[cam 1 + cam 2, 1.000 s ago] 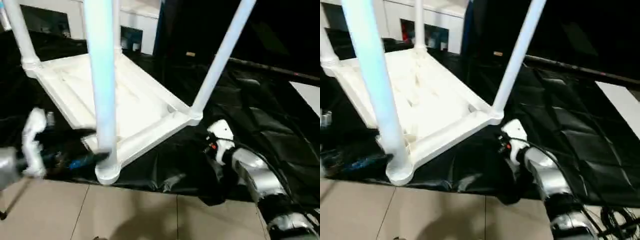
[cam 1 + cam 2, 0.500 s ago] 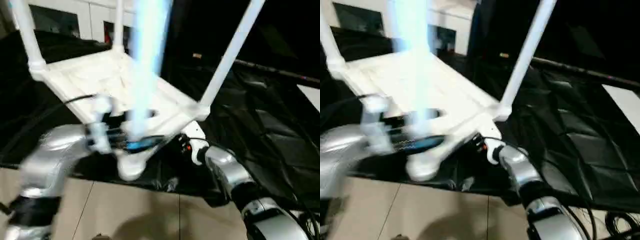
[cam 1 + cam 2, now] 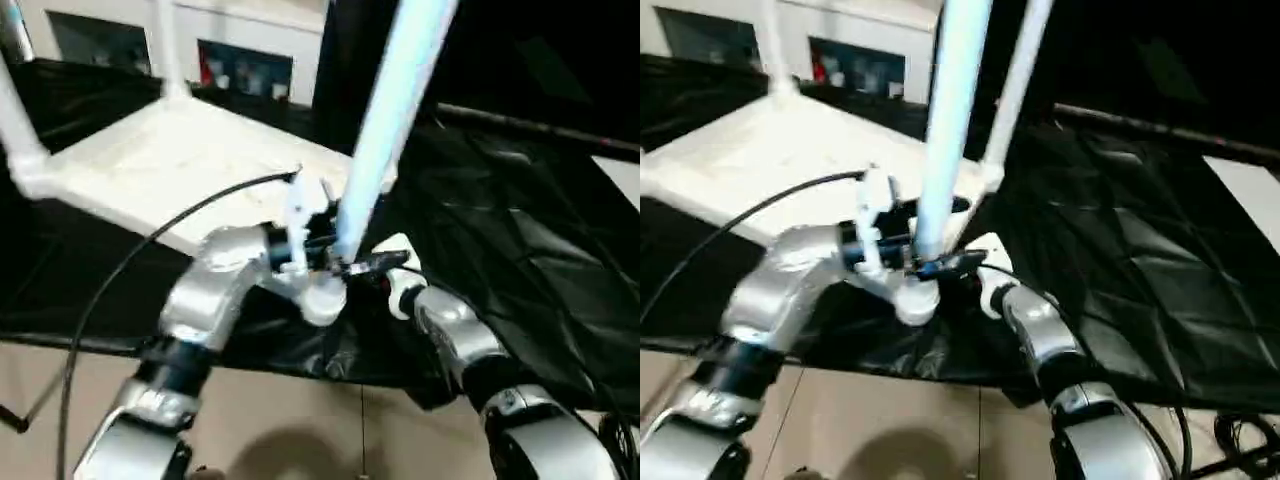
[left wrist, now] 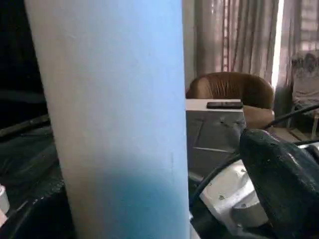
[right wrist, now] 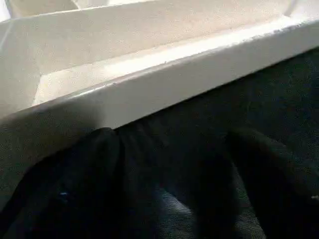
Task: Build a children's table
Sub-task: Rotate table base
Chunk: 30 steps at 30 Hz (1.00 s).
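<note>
The white children's table lies upside down on the black-draped work table, with its ribbed tabletop [image 3: 170, 160] facing up and its legs standing upward. The near leg [image 3: 385, 120] rises from the near corner socket [image 3: 322, 300]. My left gripper [image 3: 335, 255] is open around the base of that leg. In the left wrist view the leg [image 4: 114, 114] fills most of the left half of the picture, with a gap between it and one black finger [image 4: 281, 184]. My right gripper [image 5: 169, 199] is open and empty, low over the black cloth, just short of the tabletop's side rim [image 5: 164, 69].
Two other legs [image 3: 15, 110] [image 3: 1015, 90] stand at the far-left and far-right corners, and another [image 3: 165, 50] at the back. Black cloth [image 3: 520, 230] covers the work table to the right. Tiled floor [image 3: 290, 420] lies below its front edge. A black cable [image 3: 140, 260] arcs over my left forearm.
My left arm has swung in from the left to the base of the near leg. My right gripper has come closer to the near corner. The head view has shifted.
</note>
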{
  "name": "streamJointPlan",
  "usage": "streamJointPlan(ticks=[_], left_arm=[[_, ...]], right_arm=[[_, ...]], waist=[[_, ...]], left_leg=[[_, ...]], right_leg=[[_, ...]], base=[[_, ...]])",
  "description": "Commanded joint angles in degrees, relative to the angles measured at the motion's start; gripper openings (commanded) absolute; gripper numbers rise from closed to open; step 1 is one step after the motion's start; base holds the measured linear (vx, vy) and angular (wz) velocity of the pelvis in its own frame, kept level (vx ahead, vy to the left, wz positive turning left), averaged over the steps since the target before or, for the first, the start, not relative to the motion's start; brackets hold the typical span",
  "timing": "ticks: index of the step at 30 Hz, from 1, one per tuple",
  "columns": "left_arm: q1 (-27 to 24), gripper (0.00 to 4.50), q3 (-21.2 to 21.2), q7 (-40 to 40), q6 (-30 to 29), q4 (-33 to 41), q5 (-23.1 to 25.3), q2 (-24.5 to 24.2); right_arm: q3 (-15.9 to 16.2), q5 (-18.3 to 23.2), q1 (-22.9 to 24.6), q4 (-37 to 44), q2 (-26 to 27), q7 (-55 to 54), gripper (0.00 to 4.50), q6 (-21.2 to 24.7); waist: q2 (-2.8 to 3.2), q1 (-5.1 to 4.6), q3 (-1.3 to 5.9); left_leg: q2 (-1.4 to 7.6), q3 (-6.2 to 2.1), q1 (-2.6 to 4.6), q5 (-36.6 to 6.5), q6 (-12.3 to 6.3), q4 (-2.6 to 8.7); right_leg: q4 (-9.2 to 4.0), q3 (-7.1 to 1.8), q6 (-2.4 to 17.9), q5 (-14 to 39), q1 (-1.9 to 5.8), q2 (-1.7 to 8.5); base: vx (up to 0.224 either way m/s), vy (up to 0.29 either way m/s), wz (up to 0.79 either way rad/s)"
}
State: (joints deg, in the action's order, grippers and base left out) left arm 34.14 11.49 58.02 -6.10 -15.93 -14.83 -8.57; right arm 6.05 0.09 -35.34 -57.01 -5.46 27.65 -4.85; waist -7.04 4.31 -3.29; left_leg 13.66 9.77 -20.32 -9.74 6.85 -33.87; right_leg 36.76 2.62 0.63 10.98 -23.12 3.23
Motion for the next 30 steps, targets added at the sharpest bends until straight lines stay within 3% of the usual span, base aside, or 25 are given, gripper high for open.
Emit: streamJointPlan(ticks=[1,11,20,25,29,30], left_arm=[[1.6,4.5,5.2,0.7,1.1,-0.9,1.3,3.2],[2.7,4.5,7.0,-2.6,6.7,-7.9,5.6,8.3],[7.4,4.5,2.7,-10.7,12.2,-18.1,11.8,4.3],[4.1,4.5,2.1,0.2,8.9,-14.2,8.9,-2.4],[2.6,4.5,3.3,6.3,6.5,-12.3,7.4,-5.5],[2.0,4.5,4.1,8.7,5.8,-11.5,7.4,-7.3]], right_arm=[[0.8,0.6,-1.2,0.3,2.0,1.5,4.26,-1.8],[-0.5,0.4,-2.0,-1.3,2.6,1.1,4.45,-3.3],[-2.8,-0.5,-2.0,-2.6,-0.3,-2.7,4.45,-4.1],[-4.4,0.4,-0.7,0.5,-4.8,0.7,4.45,-4.1],[-4.4,1.0,0.6,3.0,-7.4,4.7,4.45,-3.9],[-4.0,1.0,1.6,4.5,-8.9,7.2,4.45,-3.5]], waist=[[1.97,0.01,3.94],[2.32,0.03,3.73],[2.04,0.21,3.78],[2.0,0.17,3.82],[2.3,0.6,3.81],[2.78,0.79,3.79]], left_leg=[[-0.42,0.53,0.29,-14.2,1.99,3.82],[-0.31,0.47,0.53,-17.3,1.44,4.0],[-0.46,0.48,0.18,-13.9,0.48,3.8],[-0.32,0.65,0.24,-12.2,0.07,3.76],[-0.39,0.87,0.41,-11.1,-0.38,3.71],[-0.33,0.86,0.54,-11.2,-0.34,3.78]], right_leg=[[-4.45,-2.1,10.3,8.4,2.61,3.22],[-5.01,-2.11,11.1,10.7,2.5,3.29],[-4.78,-2.18,10.7,10.5,2.78,3.51],[-4.31,-2.18,12.1,6.7,2.74,3.48],[-4.02,-2.23,12.9,4.0,2.81,3.33],[-4.02,-2.25,13.0,3.7,2.73,3.33]], base=[[0.0,0.0,0.0],[0.0,0.0,0.0],[0.0,0.0,0.0],[0.0,0.0,0.0],[0.0,0.0,0.0],[0.0,0.0,0.0]])
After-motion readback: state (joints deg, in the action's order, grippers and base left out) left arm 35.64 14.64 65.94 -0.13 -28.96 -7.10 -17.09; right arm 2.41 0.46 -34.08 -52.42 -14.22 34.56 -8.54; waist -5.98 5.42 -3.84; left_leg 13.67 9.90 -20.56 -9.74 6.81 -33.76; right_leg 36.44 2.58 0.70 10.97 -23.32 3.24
